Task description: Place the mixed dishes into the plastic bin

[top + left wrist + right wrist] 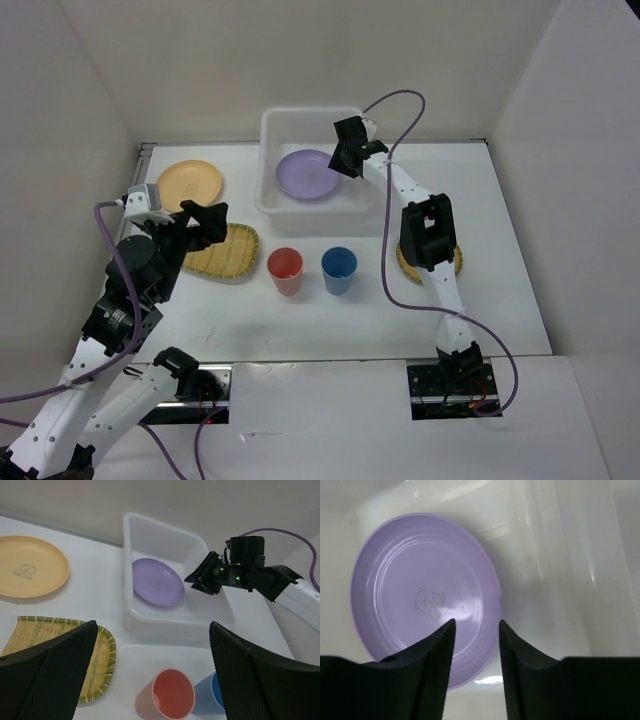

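One dish, the lilac plate [307, 173], lies already inside the plastic bin [268, 150], in its left half, and it is tilted, its left side raised against the bin wall. The bin stands at the far middle of the table [480, 200].

The right gripper [345, 160] hangs over the right part of the bin, just beside the plate edge. Its fingers are parted by a narrow gap and hold nothing. The right arm stretches from its base far forward, with the elbow raised above the round tray [457, 262] and the wrist bent down toward the bin.

Five dishes are outside on the table. The red cup [285, 268] and the blue cup [339, 266] stand upright side by side in front of the bin. The squarish tray [225, 252] lies left of the cups, and the orange-yellow plate [189, 184] lies farther back on the left.

The left arm is folded and lifted. The left gripper [205, 222] is above the squarish tray, its fingers spread wide, with nothing between them
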Controlling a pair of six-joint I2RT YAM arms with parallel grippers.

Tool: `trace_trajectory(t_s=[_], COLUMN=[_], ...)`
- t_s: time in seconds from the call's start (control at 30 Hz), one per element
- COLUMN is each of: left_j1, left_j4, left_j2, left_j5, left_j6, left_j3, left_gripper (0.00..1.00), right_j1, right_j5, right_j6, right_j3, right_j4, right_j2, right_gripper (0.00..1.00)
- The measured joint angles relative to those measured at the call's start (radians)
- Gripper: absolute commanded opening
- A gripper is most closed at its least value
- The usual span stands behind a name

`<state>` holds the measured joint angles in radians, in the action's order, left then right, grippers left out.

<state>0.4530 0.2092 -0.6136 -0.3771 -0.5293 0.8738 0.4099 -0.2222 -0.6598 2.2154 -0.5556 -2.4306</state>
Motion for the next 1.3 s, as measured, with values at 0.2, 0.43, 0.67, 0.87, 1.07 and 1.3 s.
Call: trace_trajectory(t_s=[0.2, 0.43, 0.67, 0.87, 1.07, 1.3], left_j1=[0.0, -0.022, -0.283, -0.633, -0.88, -0.951], left_j4=[0.008, 0.007, -0.025, -0.12, -0.156, -0.166], left_j2=[-0.104, -0.357, -0.494, -0.735, -0.967, -1.06], left_j5=[-0.066, -0.021, 0.167, 0.48, 0.703, 0.75], left_j6=[-0.003, -0.003, -0.056, -0.195, -0.314, -0.375], left_j3=[0.056, 0.18, 0.241, 0.329, 0.315, 0.28], left_gripper=[0.98, 0.99, 0.97, 0.5, 0.48, 0.57], right_j1=[0.001, 0.014, 0.023, 0.031, 0.03, 0.03], right_j5=[0.002, 0.066, 0.197, 0.293, 0.35, 0.415], right_j6=[0.008, 0.035, 0.071, 0.09, 0.105, 0.103], right_j3=[0.017, -0.063, -0.359, -0.627, -0.819, -0.923], right_j4=[-0.005, -0.004, 0.121, 0.277, 0.33, 0.354], right_j2=[0.006, 0.17, 0.619, 0.941, 1.007, 0.999], right_gripper=[0.62, 0.77, 0.85, 0.86, 0.87, 0.89])
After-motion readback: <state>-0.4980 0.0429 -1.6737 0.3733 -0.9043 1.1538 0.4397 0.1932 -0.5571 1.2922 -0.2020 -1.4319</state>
